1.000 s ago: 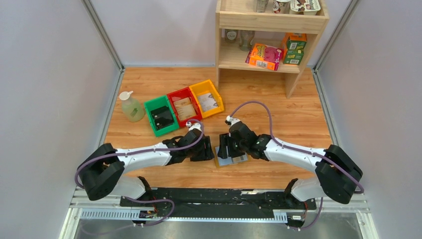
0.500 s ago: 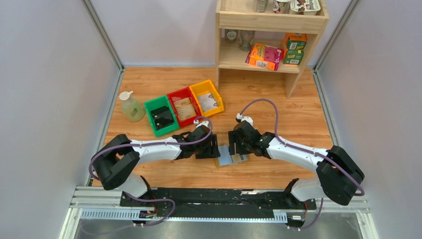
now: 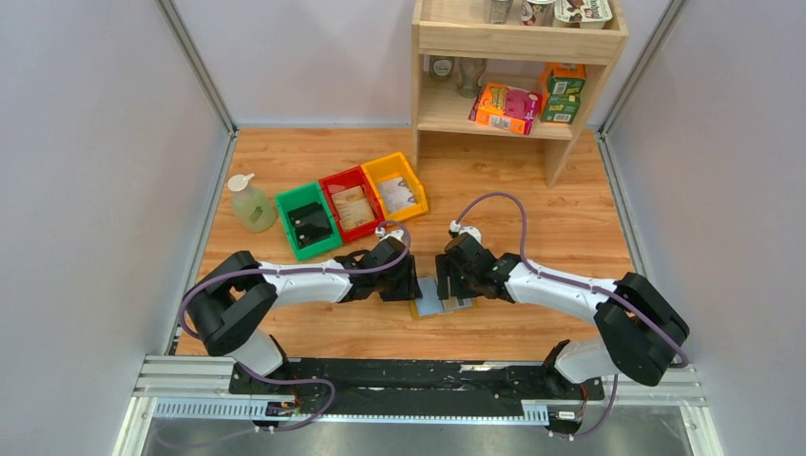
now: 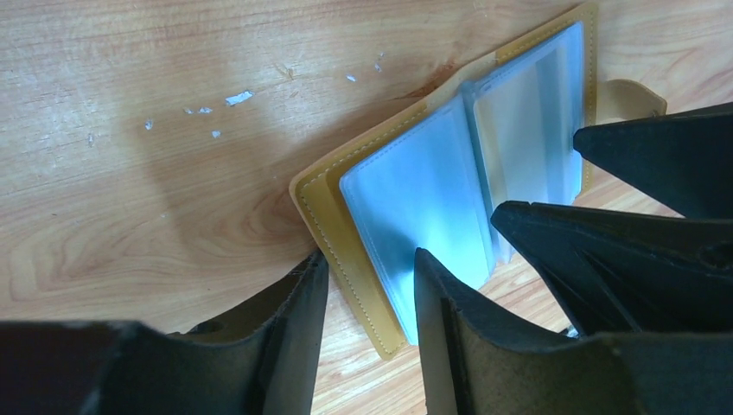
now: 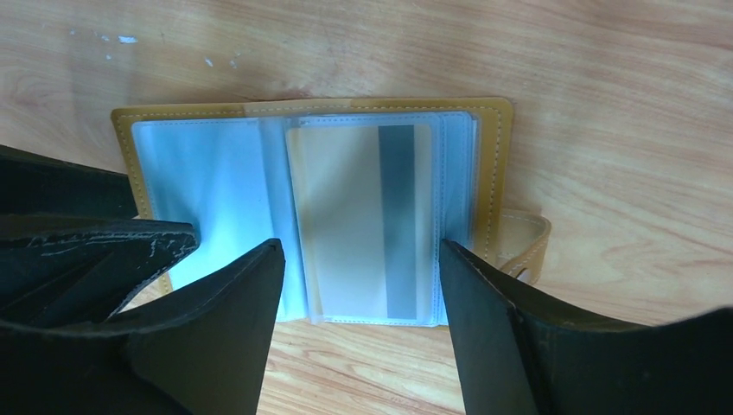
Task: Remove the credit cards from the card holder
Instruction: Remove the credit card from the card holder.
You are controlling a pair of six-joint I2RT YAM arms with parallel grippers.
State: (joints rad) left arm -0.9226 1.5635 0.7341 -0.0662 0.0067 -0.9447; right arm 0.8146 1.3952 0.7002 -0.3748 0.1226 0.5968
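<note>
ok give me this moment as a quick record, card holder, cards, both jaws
card holder: open flat on the wooden table, clear sleeves facing up
credit card: pale with a dark stripe, inside a sleeve on the right arm's side, not yet out
other cards: cannot tell
left jaws: apart, straddling the holder's cover edge on the left arm's side
right jaws: apart, one on each side of the striped card's sleeve
held: nothing

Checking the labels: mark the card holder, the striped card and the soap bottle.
card holder (image 5: 494, 173): right wrist view, mustard right edge.
striped card (image 5: 397, 220): right wrist view, its dark stripe.
soap bottle (image 3: 252, 211): top view, its body.
</note>
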